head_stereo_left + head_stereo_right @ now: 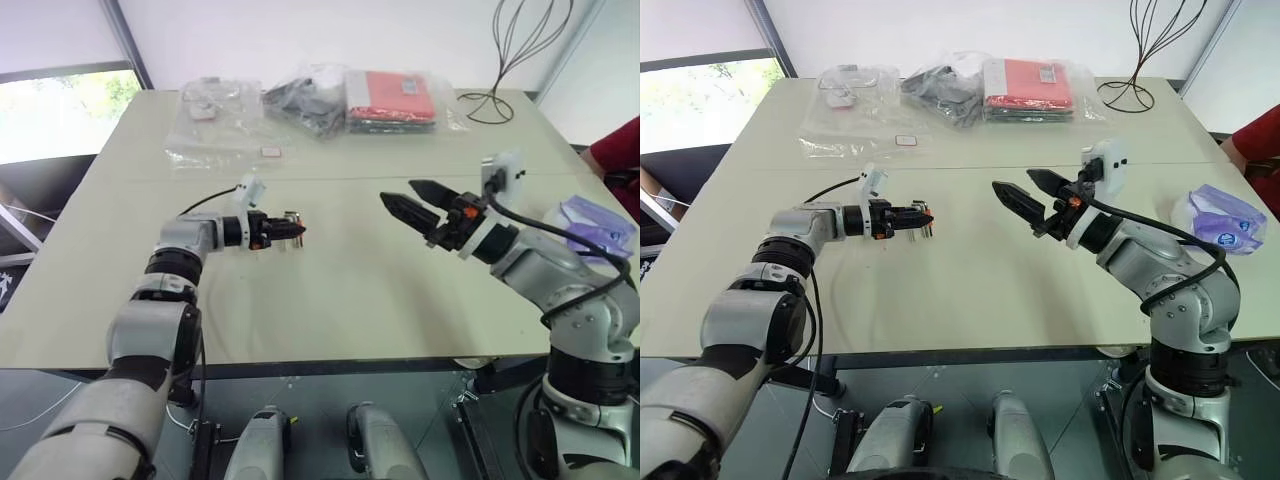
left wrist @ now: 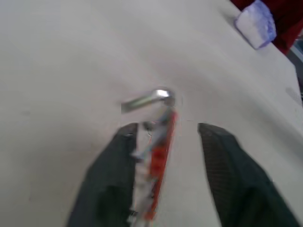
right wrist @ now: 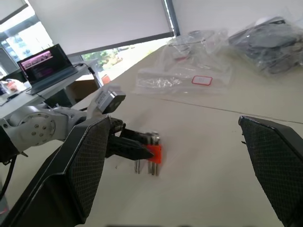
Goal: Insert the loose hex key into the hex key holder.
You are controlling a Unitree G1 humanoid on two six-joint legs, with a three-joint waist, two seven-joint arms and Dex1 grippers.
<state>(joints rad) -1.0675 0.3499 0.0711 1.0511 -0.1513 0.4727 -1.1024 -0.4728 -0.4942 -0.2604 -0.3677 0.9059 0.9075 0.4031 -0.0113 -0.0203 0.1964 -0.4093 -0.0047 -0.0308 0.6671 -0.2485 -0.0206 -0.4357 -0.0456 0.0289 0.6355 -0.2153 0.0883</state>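
left claw [image 2: 163, 137] spread; hex key holder [image 2: 158, 158] against one finger.

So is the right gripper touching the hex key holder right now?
Apart. The left eye view shows bare table between the right gripper and the hex key holder.

Bare table [image 1: 350, 290] lies open between the left gripper [image 1: 923, 219] and the right gripper [image 1: 1020, 195]; the only thing there is the hex key holder [image 3: 152, 152] at the left gripper's tips; plastic bags [image 1: 300, 100] crowd the far edge beyond both; a purple-white packet [image 1: 1220, 218] sits outboard of the right gripper, beside a person's red sleeve [image 1: 1255, 140].
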